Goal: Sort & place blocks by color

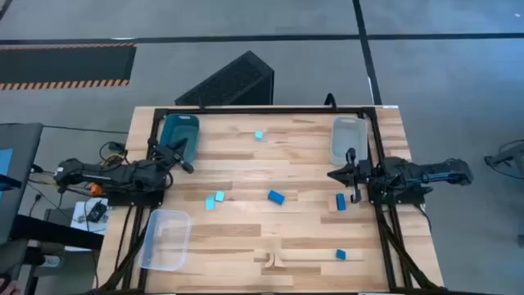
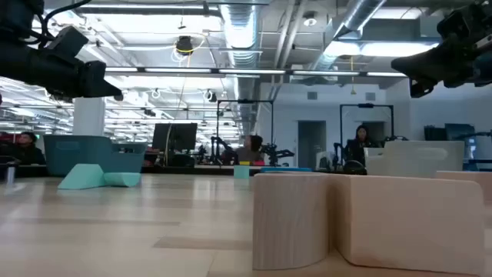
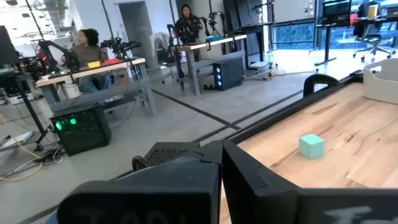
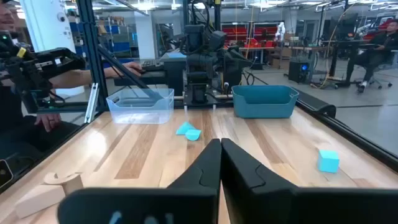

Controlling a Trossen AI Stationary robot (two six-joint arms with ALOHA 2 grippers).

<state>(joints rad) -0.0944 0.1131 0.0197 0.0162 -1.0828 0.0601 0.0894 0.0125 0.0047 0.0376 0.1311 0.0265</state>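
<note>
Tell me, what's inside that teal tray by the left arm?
Nothing shows inside the teal tray; the left gripper overlaps its near edge and hides a bit of the floor.

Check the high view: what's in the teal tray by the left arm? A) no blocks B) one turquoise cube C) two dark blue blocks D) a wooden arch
A: the teal tray shows only its bare floor; the blocks, such as the turquoise cube and the dark blue block, lie loose on the table.

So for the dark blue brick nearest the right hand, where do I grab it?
Take the dark blue brick from straight above, fingers across its two long sides. It lies flat with its narrow width easiest to span, right against a tan wooden block on its left, right beside the shut right hand.
</note>
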